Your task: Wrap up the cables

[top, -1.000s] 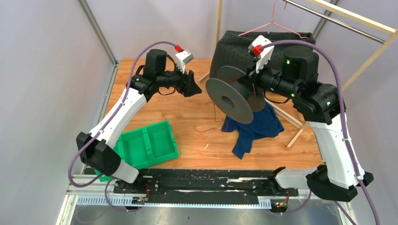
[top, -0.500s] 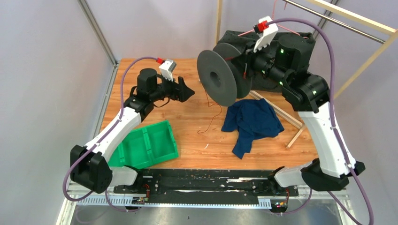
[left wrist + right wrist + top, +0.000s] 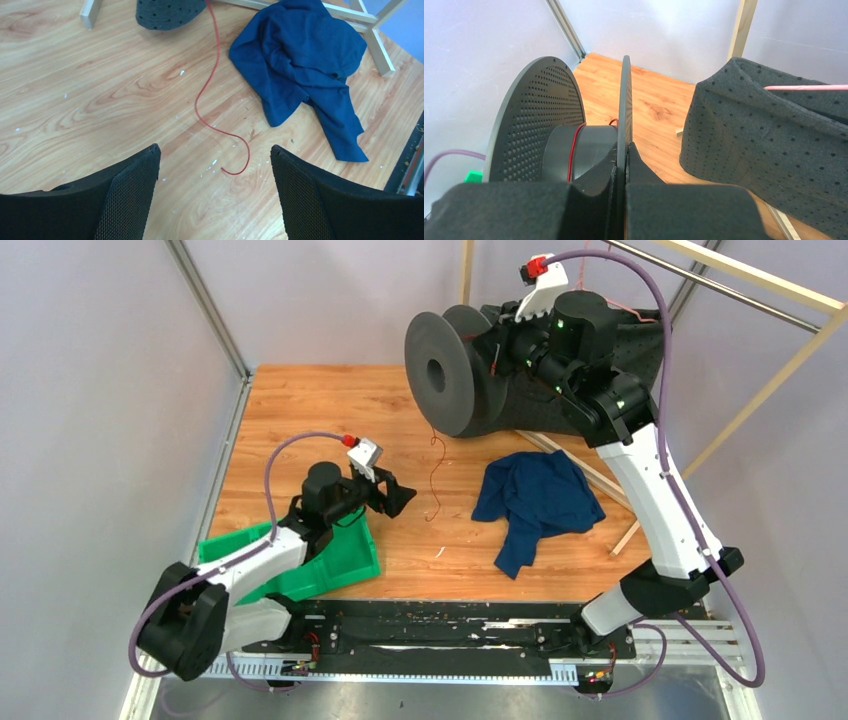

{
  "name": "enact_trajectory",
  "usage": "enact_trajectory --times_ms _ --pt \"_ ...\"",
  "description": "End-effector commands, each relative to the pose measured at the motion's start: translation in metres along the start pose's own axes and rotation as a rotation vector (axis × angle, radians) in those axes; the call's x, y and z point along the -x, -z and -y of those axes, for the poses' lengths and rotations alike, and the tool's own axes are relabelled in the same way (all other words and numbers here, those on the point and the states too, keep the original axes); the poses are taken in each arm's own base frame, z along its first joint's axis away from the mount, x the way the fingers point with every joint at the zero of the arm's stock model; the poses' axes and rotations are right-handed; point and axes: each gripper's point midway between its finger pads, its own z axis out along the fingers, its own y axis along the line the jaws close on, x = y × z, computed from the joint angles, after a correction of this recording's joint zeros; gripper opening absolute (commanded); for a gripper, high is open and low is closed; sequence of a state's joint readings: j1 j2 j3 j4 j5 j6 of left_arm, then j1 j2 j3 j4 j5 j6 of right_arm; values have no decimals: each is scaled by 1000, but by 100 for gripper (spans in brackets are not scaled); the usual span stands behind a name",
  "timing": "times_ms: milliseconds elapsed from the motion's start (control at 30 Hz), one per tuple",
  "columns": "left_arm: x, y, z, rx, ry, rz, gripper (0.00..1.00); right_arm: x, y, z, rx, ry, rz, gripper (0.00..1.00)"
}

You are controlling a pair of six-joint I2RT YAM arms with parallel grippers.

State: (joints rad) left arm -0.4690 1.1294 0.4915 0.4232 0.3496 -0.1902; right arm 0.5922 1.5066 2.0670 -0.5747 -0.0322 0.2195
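Well, the red cable (image 3: 195, 106) dangles limp and light from the spool (image 3: 440, 375) onto the table (image 3: 300, 410), centre frame; I'd pinch its curled end. Empty left jaws stand released; right jaws clench the spool's rim.

A wooden table (image 3: 320, 415) bears a blue cloth (image 3: 535, 495), red cable (image 3: 196, 106) and green bin (image 3: 355, 565).
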Motion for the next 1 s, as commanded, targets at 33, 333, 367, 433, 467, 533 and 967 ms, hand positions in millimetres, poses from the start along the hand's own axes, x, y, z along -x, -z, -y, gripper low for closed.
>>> enact_trajectory --times_ms 33,333,367,433,467,533,967 --pt "25 -25 7 16 -103 167 83 56 13 0 3 -48 193 1" --pt "9 -74 -11 99 -17 156 82 60 19 9 -13 -52 205 1" --pt "6 -80 -9 81 0 150 82 60 20 11 -17 -53 205 1" --pt "6 -92 -2 46 29 151 81 59 20 14 -27 -52 203 1" --pt "4 -97 2 30 35 152 81 59 21 16 -30 -53 203 1" --pt "0 -106 13 3 32 144 80 58 21 19 -35 -54 202 1" --pt "-18 -150 15 27 71 178 57 60 23 25 -35 -61 204 1"
